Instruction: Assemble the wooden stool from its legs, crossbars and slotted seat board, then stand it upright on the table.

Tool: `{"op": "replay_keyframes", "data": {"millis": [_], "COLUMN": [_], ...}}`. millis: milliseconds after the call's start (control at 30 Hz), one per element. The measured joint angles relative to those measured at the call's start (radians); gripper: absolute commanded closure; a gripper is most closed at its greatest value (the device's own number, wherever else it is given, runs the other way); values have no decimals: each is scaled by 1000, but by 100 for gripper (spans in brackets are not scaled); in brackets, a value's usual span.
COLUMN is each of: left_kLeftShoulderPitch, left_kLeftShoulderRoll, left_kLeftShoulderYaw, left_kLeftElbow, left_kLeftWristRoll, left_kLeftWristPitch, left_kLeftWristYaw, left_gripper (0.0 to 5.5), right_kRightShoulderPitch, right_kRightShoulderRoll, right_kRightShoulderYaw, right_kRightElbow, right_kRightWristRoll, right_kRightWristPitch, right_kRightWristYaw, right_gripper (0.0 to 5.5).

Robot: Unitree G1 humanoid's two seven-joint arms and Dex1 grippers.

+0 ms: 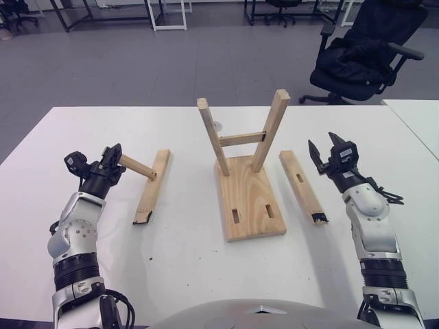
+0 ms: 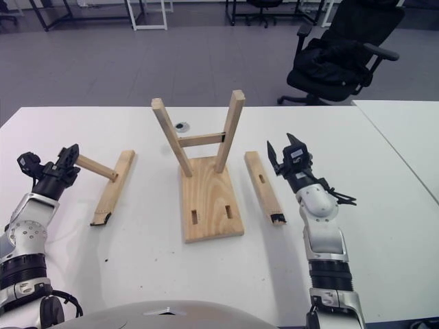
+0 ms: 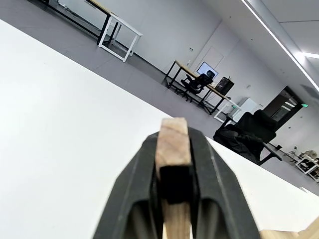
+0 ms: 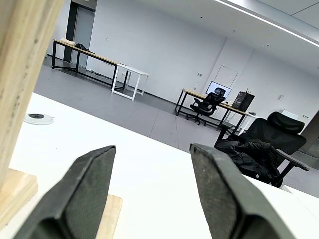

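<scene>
White tabletop, grey floor beyond, black office chair far right. Seat board lay flat at centre. Two upright legs stood in its far end, leaning apart and joined by a crossbar. Two slots at the near end were unfilled.

Left loose leg lay flat, left of the board, with a second crossbar seated in its far end and pointing left. My left hand was clenched on that crossbar's free end.

Right loose leg lay flat just right of the board. My right hand sat just beside its far end, fingers spread, grasping nothing.
</scene>
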Motion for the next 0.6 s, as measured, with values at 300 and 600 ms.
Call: {"op": "replay_keyframes", "data": {"millis": [300,600], "left_kLeftShoulderPitch": [32,30], "left_kLeftShoulderRoll": [-7,-17], "left_kLeftShoulderYaw": [-25,-28], "left_kLeftElbow": [-80,-95], "left_kLeftWristRoll": [58,67], "left_kLeftWristPitch": [6,8], "left_kLeftWristYaw": [54,85], "left_gripper": [510,510], "right_kRightShoulderPitch": [0,0], "right_kRightShoulderRoll": [0,0], "right_kRightShoulderYaw": [24,57], "right_kRightElbow": [23,27], "right_kRightWristRoll": [-2,-39], "right_kRightWristPitch": [-9,-31], "right_kRightWristYaw": [-11,-14], "right_gripper": [275,275]}}
